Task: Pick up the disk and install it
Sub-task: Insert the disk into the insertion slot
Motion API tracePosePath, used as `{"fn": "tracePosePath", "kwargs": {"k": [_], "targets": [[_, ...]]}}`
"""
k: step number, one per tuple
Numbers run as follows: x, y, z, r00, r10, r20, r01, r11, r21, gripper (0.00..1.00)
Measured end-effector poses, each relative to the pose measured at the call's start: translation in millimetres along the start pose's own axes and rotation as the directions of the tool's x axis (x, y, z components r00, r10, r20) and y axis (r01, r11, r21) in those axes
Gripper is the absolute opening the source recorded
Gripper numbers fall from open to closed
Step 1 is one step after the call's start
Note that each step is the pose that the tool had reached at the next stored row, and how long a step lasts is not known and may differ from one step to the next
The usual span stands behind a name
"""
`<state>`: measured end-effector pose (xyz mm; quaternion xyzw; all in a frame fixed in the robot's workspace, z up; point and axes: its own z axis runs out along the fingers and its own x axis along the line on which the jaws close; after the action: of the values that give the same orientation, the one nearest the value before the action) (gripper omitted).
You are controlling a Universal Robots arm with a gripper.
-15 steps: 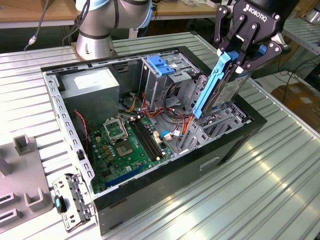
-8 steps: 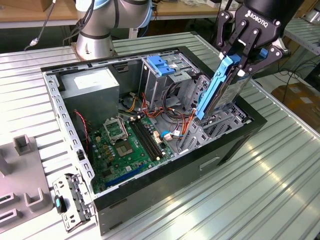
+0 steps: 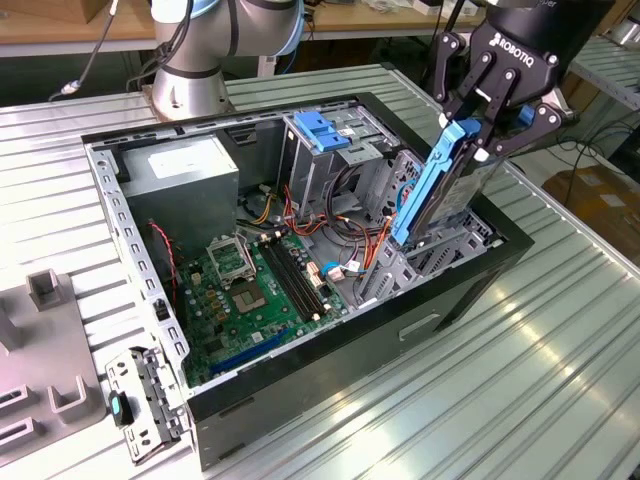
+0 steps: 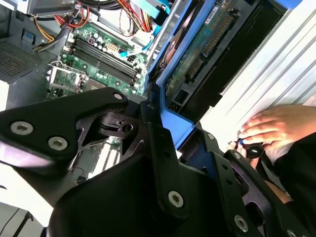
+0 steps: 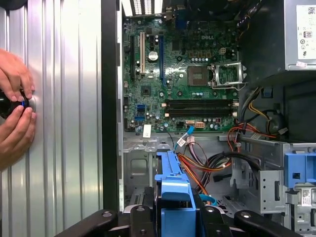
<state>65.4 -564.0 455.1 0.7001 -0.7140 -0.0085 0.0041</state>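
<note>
My gripper is shut on the disk, a flat drive framed by a blue plastic carrier. The disk hangs tilted on edge, its lower end reaching into the drive bay at the exterior view's right end of the open computer case. In the second wrist view the disk's green circuit side and blue frame run away from the black fingers. In the first wrist view the blue carrier stands between the fingers, over the case's metal bay floor.
Inside the case lie the green motherboard, a grey power supply box, a metal cage with a blue top and loose cables. A person's hands hold a small black knob on the ribbed table beside the case.
</note>
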Motion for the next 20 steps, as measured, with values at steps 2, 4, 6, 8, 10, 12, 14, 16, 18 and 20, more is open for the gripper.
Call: {"fn": "tracePosePath", "kwargs": {"k": [2, 4, 6, 8, 10, 12, 14, 16, 18, 20], "targets": [[0.7, -0.2, 1.1, 1.0, -0.001, 0.0002, 0.001, 1.0, 0.0, 0.37], [0.7, -2.1, 1.8, 1.0, -0.002, -0.0002, 0.002, 1.0, 0.0, 0.37], [0.6, -4.2, 3.2, 1.0, -0.002, -0.0001, 0.002, 1.0, 0.0, 0.37], [0.7, -4.2, 4.1, 1.0, -0.002, -0.0001, 0.002, 1.0, -0.0001, 0.37], [0.7, -4.1, 4.3, 1.0, -0.002, -0.0002, 0.002, 1.0, 0.0, 0.37], [0.8, -3.0, 4.7, 1.0, -0.002, 0.0001, 0.002, 1.0, 0.0, 0.37], [0.7, -2.8, 4.8, 1.0, -0.002, 0.0, 0.002, 1.0, 0.0, 0.37], [0.7, -2.4, 5.2, 1.0, -0.002, 0.0, 0.002, 1.0, 0.0, 0.37], [0.7, -2.3, 5.9, 1.0, -0.002, -0.0001, 0.002, 1.0, 0.0, 0.37], [0.7, -2.3, 7.7, 1.0, -0.002, -0.0002, 0.002, 1.0, 0.0, 0.37]]}}
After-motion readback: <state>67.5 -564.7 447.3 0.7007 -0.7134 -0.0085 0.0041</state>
